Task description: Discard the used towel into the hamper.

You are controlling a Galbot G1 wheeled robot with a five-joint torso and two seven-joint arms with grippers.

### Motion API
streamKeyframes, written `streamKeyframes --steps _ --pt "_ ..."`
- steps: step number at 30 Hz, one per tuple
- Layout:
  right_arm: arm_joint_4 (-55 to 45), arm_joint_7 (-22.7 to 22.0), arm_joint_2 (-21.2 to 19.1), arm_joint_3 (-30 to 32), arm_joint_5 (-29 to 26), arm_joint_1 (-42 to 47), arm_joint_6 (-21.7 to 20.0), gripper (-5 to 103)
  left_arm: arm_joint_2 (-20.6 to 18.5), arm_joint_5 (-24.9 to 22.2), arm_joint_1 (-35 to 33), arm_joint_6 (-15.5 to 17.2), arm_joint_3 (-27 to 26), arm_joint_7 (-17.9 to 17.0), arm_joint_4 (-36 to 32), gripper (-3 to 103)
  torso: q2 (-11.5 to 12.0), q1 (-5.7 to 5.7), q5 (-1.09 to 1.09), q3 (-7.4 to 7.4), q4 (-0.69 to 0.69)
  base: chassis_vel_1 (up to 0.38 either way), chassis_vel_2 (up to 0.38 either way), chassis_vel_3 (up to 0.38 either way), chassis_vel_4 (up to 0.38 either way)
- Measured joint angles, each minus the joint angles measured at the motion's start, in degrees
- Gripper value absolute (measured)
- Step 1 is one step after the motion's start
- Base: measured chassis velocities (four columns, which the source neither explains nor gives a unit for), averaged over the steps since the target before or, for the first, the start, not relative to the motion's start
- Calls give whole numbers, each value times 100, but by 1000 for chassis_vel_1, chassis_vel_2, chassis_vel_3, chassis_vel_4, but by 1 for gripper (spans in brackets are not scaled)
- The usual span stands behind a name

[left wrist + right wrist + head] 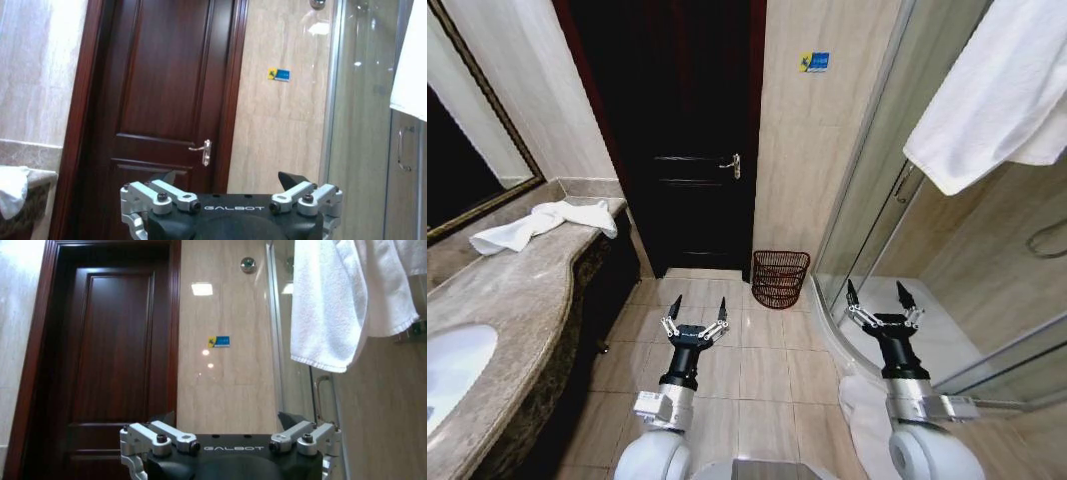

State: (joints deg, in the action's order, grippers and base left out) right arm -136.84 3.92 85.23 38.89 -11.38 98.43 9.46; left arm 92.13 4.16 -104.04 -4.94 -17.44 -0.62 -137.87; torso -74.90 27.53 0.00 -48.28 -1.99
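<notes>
Towel [545,222] lies crumpled on the marble counter [517,300], untouched, well apart from the hamper [779,278] on the floor beside the door; nothing done yet, pickup and drop both remain; my left tool [695,316] and right tool [881,300] hang spread and empty; "GALBOT" printed on each tool body.

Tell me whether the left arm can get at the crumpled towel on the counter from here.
Probably not yet. The left gripper hangs open over the floor tiles, well short of the towel on the counter. Nothing blocks the way.
</notes>
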Motion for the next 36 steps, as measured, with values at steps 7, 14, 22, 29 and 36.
streamKeyframes --steps 7,14,22,29,36 --pt "65 38 -2 36 41 -78 347 100 0 78 -60 -1 -20 9 -43 100 0 0 0 0 -1 0 0 0 0" --pt "60 -69 7 26 37 -60 219 100 0 86 -56 9 -59 10 -64 100 0 0 0 0 -1 0 0 0 0" --pt "51 -90 6 5 108 -146 326 100 0 183 -64 21 -65 26 -102 100 0 0 0 0 0 0 0 0 0" --pt "38 -95 6 73 343 -112 497 100 0 -6 -150 206 130 22 11 100 0 0 0 0 0 0 0 0 0" --pt "-70 -168 9 64 128 -16 211 100 0 123 -202 178 153 69 13 100 0 0 0 0 -1 0 0 0 0"
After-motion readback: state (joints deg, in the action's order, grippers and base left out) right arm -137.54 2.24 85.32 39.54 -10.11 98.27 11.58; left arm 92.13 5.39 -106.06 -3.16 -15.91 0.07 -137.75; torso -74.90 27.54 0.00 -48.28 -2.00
